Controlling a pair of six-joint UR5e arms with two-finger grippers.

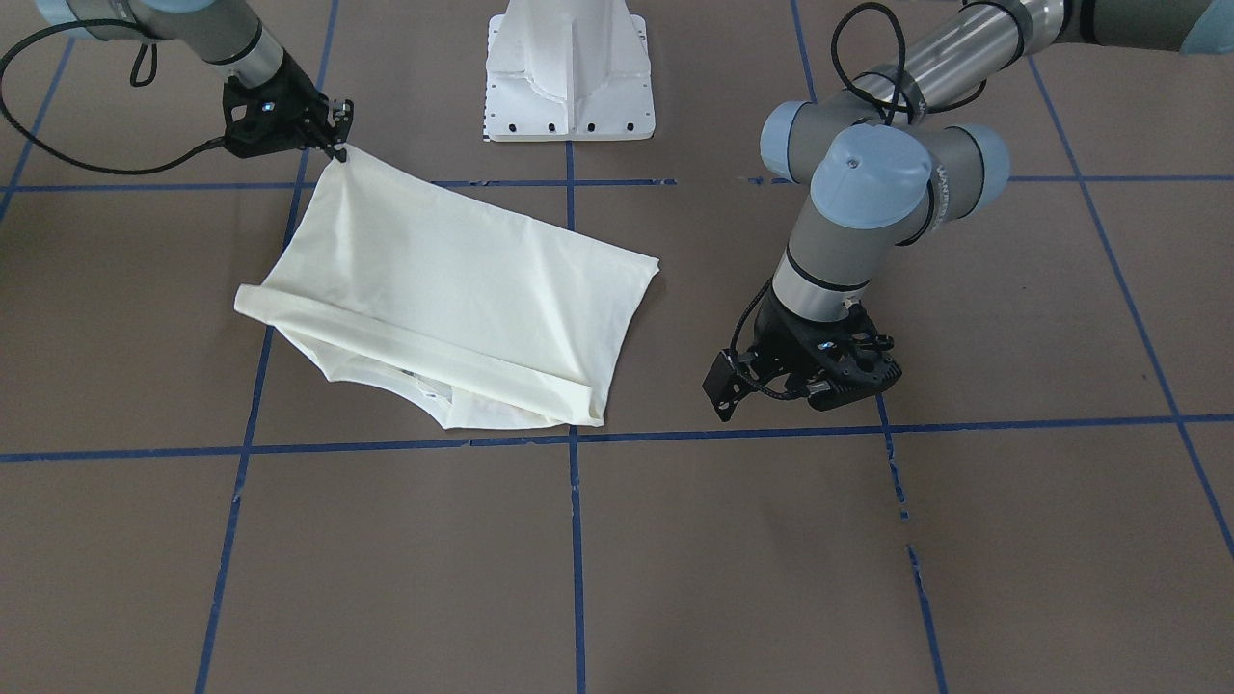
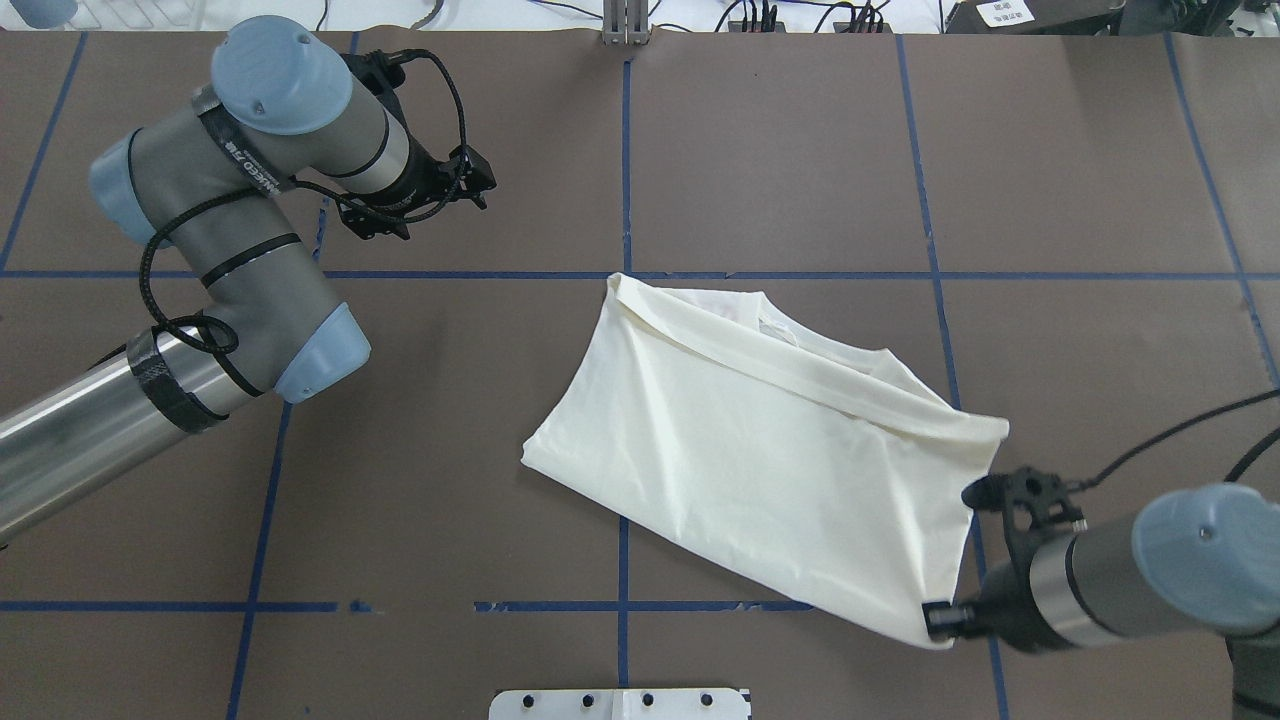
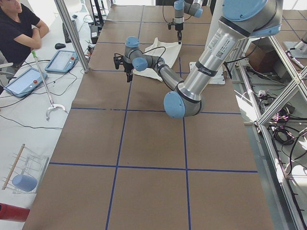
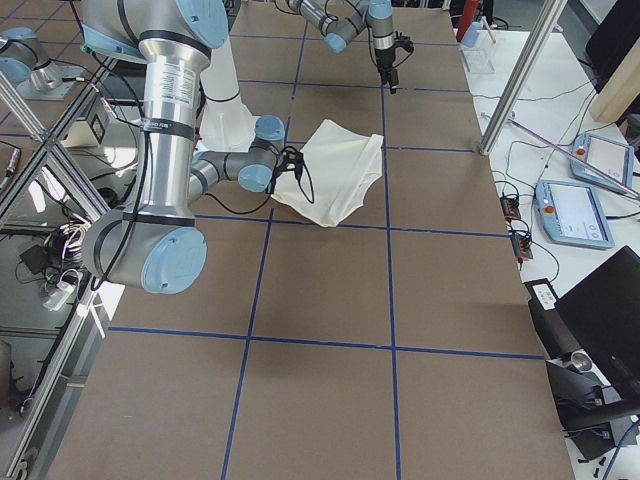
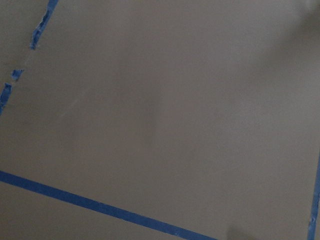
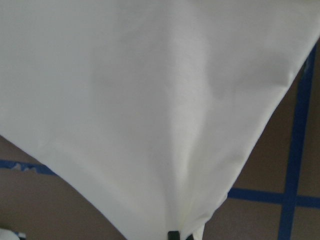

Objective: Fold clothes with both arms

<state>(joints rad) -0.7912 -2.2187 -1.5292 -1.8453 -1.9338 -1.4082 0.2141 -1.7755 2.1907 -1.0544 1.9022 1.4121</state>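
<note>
T-shirt lies on table

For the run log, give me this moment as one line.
T-shirt: plain side up, partly folded | right gripper: pinching one corner | left gripper: apart from T-shirt, above table

Plain cream shirt, brown table with blue tape grid.
</note>
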